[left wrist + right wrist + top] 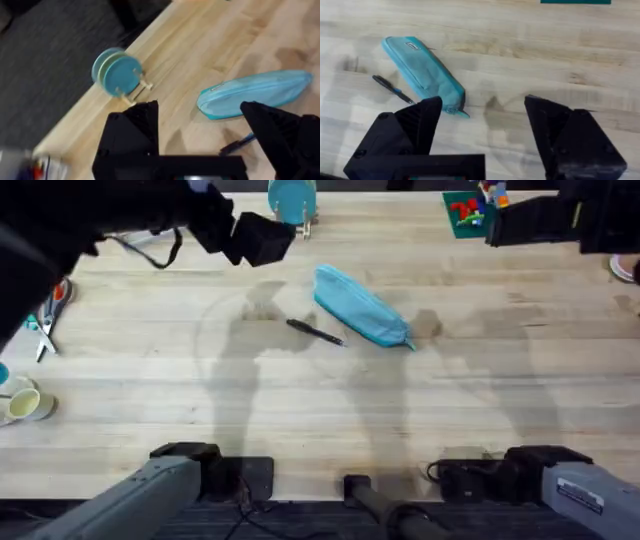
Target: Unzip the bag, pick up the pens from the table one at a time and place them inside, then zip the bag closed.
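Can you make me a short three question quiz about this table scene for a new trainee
1. True or false: the pen lies inside the bag.
2. What is the left gripper holding? A) the pen B) the bag C) nothing
3. Fill in: the round teal object on a wooden stand sits at the table's ___ edge in the overhead view.

Key: 1 false, it lies on the table beside the bag. 2 C, its fingers are open, as are the right gripper's. 3 far.

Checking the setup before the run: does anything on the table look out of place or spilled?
Nothing stands out. The bag lies diagonally on the table, looking intact, one pen loose beside it. Both grippers, left and right, hang open above.
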Motion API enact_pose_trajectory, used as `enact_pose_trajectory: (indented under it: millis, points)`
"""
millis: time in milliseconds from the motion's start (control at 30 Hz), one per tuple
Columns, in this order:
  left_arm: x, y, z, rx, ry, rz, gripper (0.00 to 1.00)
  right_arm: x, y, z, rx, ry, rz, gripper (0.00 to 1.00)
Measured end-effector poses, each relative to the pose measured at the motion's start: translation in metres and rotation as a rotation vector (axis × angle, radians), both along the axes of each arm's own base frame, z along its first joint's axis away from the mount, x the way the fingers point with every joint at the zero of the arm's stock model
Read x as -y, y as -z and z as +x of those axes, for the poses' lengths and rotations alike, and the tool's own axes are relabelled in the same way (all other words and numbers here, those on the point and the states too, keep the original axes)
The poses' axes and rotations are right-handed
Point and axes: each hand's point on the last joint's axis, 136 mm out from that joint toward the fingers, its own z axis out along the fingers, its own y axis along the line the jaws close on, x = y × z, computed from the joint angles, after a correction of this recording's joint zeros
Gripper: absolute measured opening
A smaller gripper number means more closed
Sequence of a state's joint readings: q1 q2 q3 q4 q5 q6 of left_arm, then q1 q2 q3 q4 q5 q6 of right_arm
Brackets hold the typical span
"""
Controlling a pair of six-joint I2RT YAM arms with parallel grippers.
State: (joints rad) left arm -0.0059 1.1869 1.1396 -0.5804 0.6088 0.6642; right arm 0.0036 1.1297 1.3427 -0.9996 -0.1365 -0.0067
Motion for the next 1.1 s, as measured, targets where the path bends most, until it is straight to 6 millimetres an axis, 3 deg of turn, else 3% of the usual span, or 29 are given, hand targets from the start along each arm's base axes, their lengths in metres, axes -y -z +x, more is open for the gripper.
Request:
enact_pose_trajectory:
  millis: [200, 400, 1100]
  points:
    - [0.018, 0.027, 0.007, 0.022, 0.214, 0.045, 0.992, -0.002, -0.002, -0.005, -0.01, -0.007, 0.012, 0.996]
    - [0.026, 0.054, 0.017, 0.025, 0.318, 0.066, 0.993, -0.004, -0.002, -0.005, -0.01, -0.014, 0.022, 0.997]
    - [0.033, 0.072, 0.021, 0.072, 0.433, 0.089, 0.993, -0.007, -0.002, -0.005, -0.011, -0.024, 0.033, 0.997]
